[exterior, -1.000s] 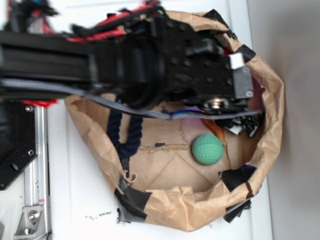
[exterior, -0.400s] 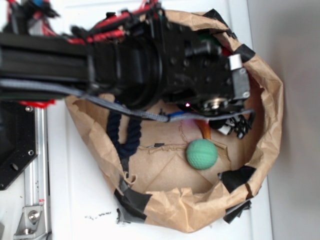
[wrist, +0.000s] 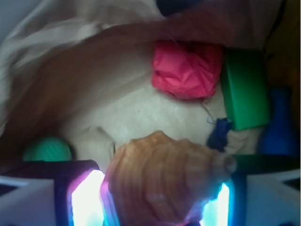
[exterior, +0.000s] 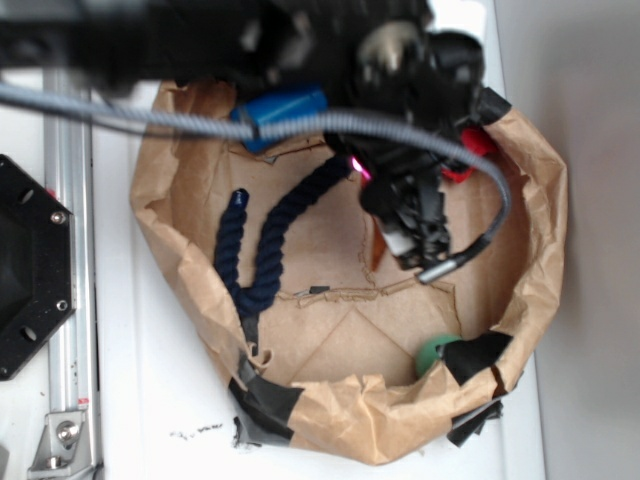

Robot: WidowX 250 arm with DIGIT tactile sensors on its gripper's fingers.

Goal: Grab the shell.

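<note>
Between the lit fingers (wrist: 84, 197), bottom of wrist view, sits the shell (wrist: 164, 179) — jaws closed partway on it, pressing both sides. Red cloth (wrist: 187, 69) at 12 o'clock, green block (wrist: 244, 89) at 2, ball (wrist: 47, 150) at 9. Exterior: gripper (exterior: 415, 225) w/ shell over bag (exterior: 180, 270) floor; rope (exterior: 262, 262) at 9.

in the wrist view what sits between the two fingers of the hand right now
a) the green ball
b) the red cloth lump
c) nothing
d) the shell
d: the wrist view shows the ridged orange-brown shell filling the gap of the hand, while the green ball lies off to the side and the red cloth lump lies farther back.
</note>
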